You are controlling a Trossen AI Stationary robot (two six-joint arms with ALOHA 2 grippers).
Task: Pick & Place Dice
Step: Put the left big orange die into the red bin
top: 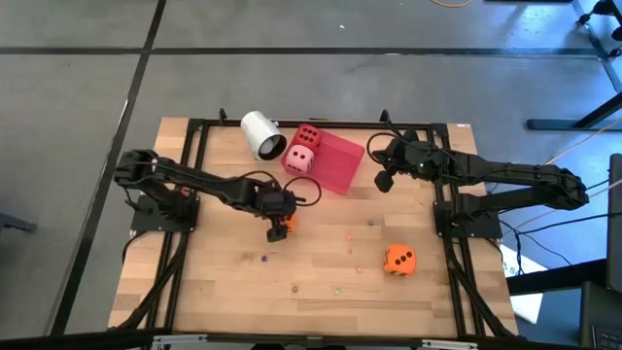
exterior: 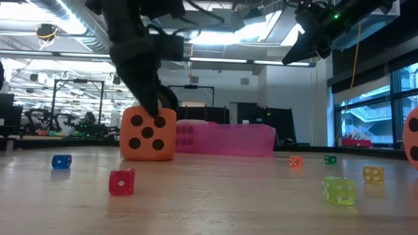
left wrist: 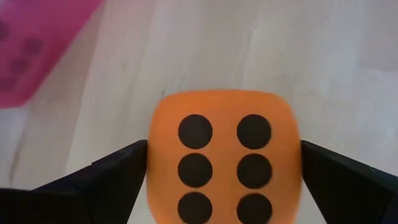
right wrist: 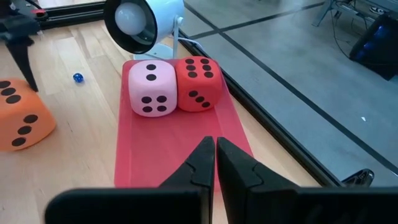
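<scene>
One orange die (top: 288, 222) sits near the table's middle, and my left gripper (top: 277, 231) comes down on it from above. In the left wrist view this die (left wrist: 224, 155) fills the gap between the two fingers. A second orange die (top: 398, 260) rests alone toward the near right. The red die (top: 309, 136) and the pink die (top: 299, 160) stand side by side on the red-pink tray (top: 340, 165). My right gripper (top: 384, 182) is shut and hangs above the table beside the tray, touching nothing. My left gripper is open and not yet gripping the orange die, one finger (left wrist: 121, 174) toward one side face (left wrist: 155, 180) and the other toward the opposite face. The fingers come from above, pointing down. In the low view the die's underside (exterior: 149, 156) looks to be on the table.
A white lamp stands on its base at the tray's far-left end. Several tiny coloured dice lie scattered on the wood, such as a blue one (exterior: 61, 161), a red one (exterior: 121, 181) and a yellow-green one (exterior: 339, 190). Black frame rails (top: 194, 146) border the table.
</scene>
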